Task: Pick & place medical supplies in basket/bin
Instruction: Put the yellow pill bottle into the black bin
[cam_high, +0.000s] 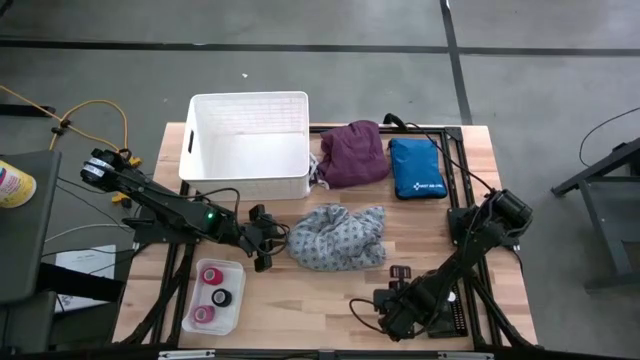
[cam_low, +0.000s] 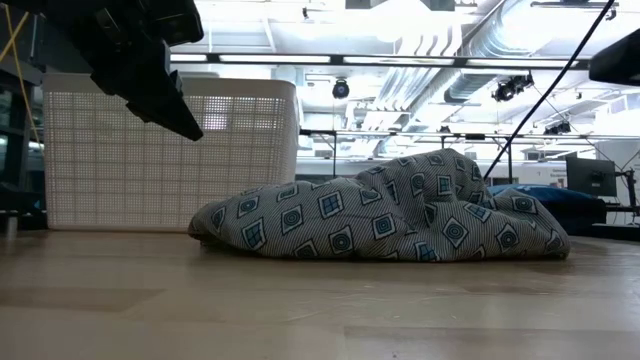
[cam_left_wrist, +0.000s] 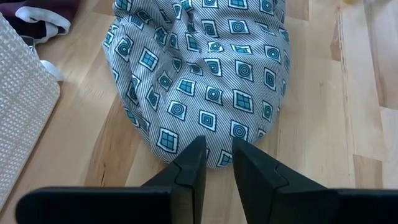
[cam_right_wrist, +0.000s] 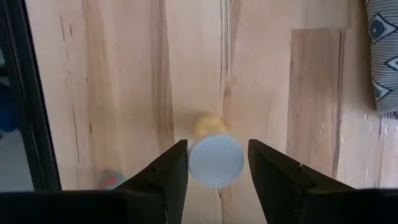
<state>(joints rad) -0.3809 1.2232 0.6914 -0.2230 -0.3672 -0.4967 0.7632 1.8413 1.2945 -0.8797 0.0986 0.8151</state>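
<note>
Grey patterned cloth garment (cam_high: 337, 237) lies crumpled mid-table, just in front of the large white slotted plastic basket (cam_high: 247, 146). Left gripper (cam_left_wrist: 216, 152) hovers at the garment's left edge, fingers narrow with a slim gap, nothing between them. Right gripper (cam_right_wrist: 214, 158), in front of the garment toward the table's right front, has its open fingers around what looks like a small white-capped vial (cam_right_wrist: 214, 158).

A: The white-capped object (cam_right_wrist: 214, 159) between the right gripper's (cam_right_wrist: 214, 163) fingers is blurred; contact cannot be told.

B: Noted. The small reddish item (cam_right_wrist: 111, 180) is cut off, unidentifiable. The purple garment (cam_left_wrist: 43, 15) is clipped by the edge.
</note>
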